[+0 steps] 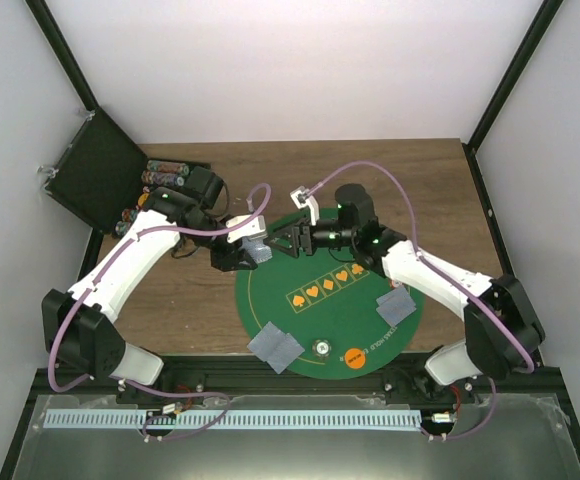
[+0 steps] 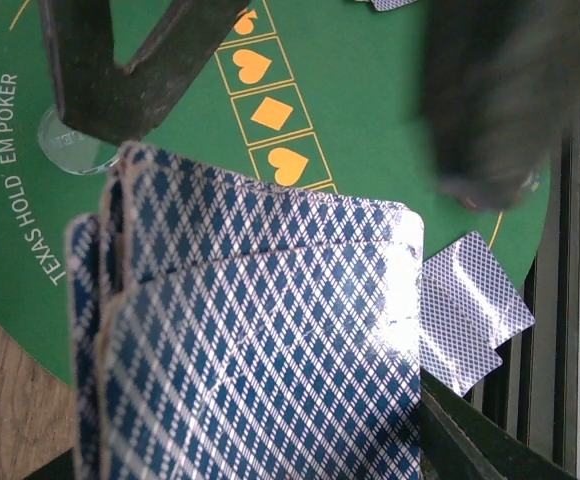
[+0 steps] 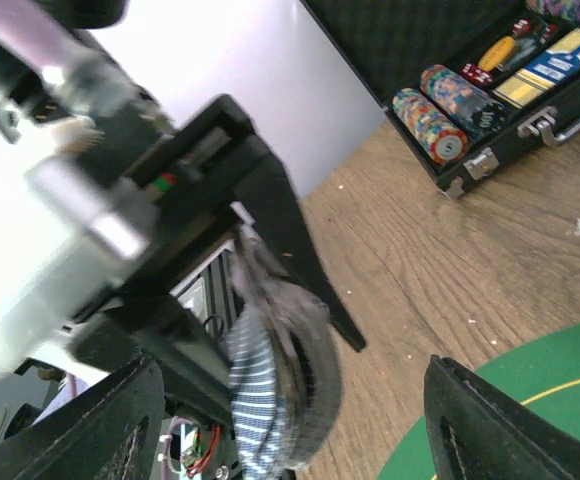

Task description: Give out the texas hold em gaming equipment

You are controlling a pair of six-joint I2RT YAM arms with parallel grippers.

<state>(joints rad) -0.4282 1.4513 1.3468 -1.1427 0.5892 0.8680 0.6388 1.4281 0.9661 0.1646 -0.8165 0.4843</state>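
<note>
The left gripper is clamped on a fan of cards at the far-left rim of the green mat. The fan's grey-blue diamond backs face the left wrist camera, and its free edge reaches in toward the mat's row of orange suit marks. From the right wrist it shows edge-on, roughly upright and slightly splayed. I cannot tell which way its long axis runs. The right gripper faces it over the mat's far part, jaws spread wide. One finger is just beside the fan's free edge, but contact cannot be told. A pair of cards lies face down and overlapping on the mat's near-left rim, and a second pair lies at its right rim. A clear token and an orange token sit by the mat's near edge, between the pairs. Off the mat to the far left stands an open black case holding rolls of chips.
</note>
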